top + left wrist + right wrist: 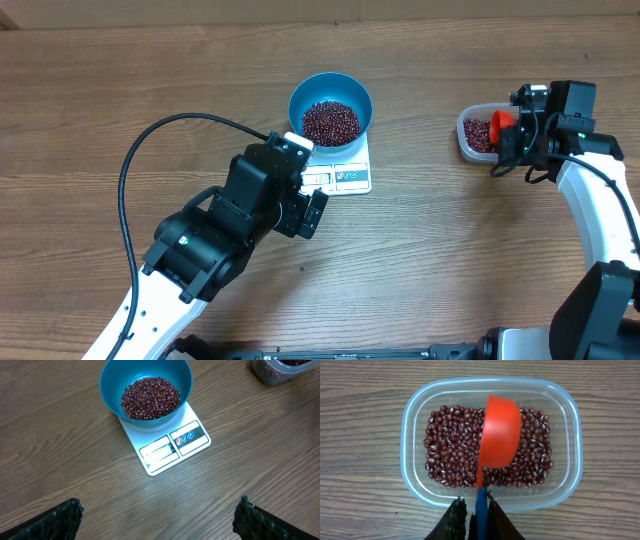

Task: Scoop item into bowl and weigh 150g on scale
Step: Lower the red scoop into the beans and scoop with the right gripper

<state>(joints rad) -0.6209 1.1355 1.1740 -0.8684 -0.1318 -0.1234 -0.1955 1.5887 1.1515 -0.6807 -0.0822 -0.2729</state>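
Note:
The blue bowl stands on the white scale and holds a heap of red-brown beans. From the left wrist, the bowl and the scale lie ahead of my left gripper. It is open, hangs over bare wood and holds nothing. My right gripper is slightly open around the blue handle of an orange scoop. The scoop lies on its side on more beans in a clear tub. Overhead, that scoop shows at the tub, far right.
The left arm's black body and its cable fill the lower left of the wooden table. The right arm runs down the right edge. Bare wood lies between the scale and the tub.

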